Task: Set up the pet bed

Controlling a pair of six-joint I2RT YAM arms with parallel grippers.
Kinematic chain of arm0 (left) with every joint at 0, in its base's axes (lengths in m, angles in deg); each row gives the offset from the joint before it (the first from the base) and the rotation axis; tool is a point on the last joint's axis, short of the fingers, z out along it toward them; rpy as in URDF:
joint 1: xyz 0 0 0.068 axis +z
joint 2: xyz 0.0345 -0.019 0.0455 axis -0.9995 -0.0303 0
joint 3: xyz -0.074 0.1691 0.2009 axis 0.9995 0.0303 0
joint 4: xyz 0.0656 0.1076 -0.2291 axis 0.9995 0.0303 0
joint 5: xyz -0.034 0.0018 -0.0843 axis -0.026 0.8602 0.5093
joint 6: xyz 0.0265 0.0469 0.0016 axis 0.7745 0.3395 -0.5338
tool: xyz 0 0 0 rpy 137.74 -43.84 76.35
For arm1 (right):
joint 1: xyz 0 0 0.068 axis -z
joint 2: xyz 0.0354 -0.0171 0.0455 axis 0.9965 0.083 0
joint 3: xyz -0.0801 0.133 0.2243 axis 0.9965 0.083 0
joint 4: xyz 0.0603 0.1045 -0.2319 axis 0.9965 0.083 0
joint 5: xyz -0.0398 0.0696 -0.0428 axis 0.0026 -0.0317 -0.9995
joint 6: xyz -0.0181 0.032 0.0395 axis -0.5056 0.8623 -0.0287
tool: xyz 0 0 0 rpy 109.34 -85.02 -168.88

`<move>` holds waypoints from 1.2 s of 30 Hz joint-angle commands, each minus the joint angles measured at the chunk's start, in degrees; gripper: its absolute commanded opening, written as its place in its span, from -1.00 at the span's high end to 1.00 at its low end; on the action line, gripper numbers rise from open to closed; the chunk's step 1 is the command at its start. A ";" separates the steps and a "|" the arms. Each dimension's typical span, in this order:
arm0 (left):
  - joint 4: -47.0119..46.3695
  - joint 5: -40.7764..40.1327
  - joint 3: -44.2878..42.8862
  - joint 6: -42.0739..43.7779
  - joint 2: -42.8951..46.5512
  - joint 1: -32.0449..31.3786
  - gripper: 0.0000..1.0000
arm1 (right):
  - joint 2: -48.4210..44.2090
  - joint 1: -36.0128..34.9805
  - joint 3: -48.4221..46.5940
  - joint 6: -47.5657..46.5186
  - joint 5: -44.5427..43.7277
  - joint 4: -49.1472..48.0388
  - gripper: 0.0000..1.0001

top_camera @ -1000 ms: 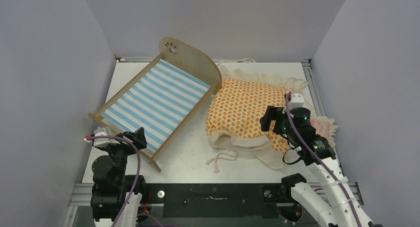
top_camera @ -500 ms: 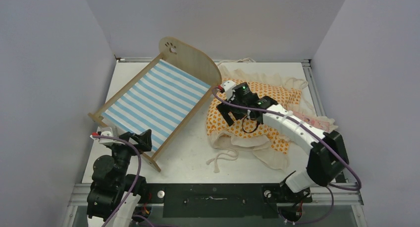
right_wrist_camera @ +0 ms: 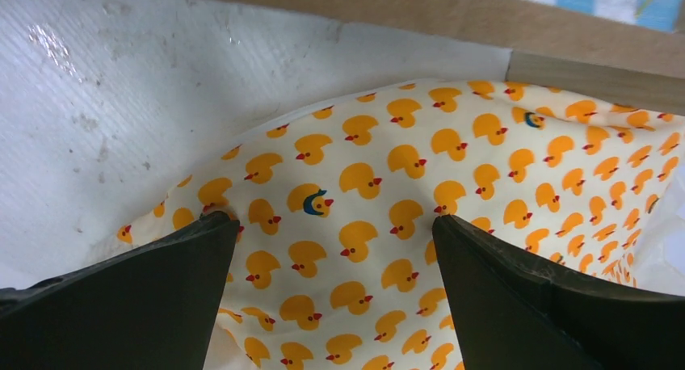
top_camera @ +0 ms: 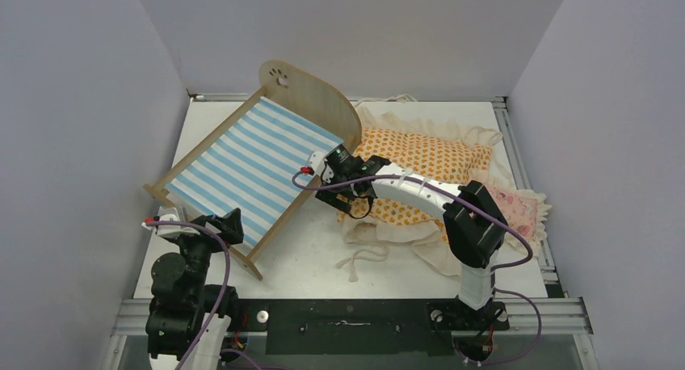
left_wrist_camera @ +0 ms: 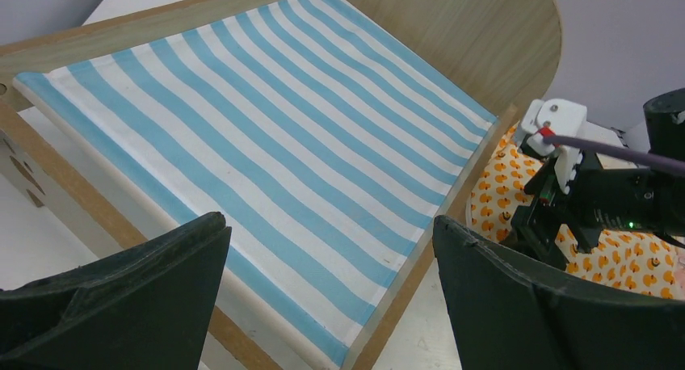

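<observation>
Right gripper [right_wrist_camera: 333,224]: fingers spread wide and holding nothing, low over the left edge of the mattress [top_camera: 428,156], just beside the bed's side rail [right_wrist_camera: 485,23].
Change: within the last second the right arm has swung from the right side of the surface [top_camera: 307,257], across the mattress, to the edge nearest the bed. The fingers stayed spread all the way.
Left gripper [left_wrist_camera: 329,224]: also spread and empty, hanging by the foot of the bed and facing the striped base. It has hardly shifted.
Pet bed [top_camera: 250,164]: stands angled on the left half of the surface, arched headboard [top_camera: 315,95] at the far end, striped base bare.
Mattress: lies rumpled on the surface to the right of the bed. Its left edge reaches the rail, and nothing has been lifted yet.
Pillow [top_camera: 517,212]: pink, at the right edge, beside the mattress.
Meaning: the reach looks finished and the grasp not begun. The likely next step is to pinch this mattress edge and draw it onto the striped base.
Risk: the fabric is loose, so a shallow pinch may catch only the ruffle, and the rail stands close to the fingers.
</observation>
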 commanded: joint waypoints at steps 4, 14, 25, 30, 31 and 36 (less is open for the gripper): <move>-2.30 2.07 -1.97 0.04 4.25 3.20 -0.92 | 0.77 0.78 7.39 -3.15 -2.17 -0.56 -0.78; -11.53 15.08 -1.54 -5.03 -3.45 3.18 -0.93 | -7.52 2.60 8.95 -1.09 1.79 -1.36 0.89; -30.34 27.06 -0.86 -3.27 -19.91 1.85 -0.93 | -21.42 5.32 -5.17 -0.13 13.98 -0.59 0.89; -44.80 31.65 0.99 -2.26 -27.82 -1.53 -0.93 | -25.05 6.04 -9.09 1.21 24.17 -3.91 0.89; -46.79 32.39 0.85 -1.89 -29.84 -2.47 -0.93 | -25.72 6.21 -9.31 1.73 25.91 -4.93 0.89; -53.60 32.34 -1.51 0.07 -39.51 -9.48 -0.93 | -27.76 6.61 -8.86 3.87 34.81 -9.05 0.89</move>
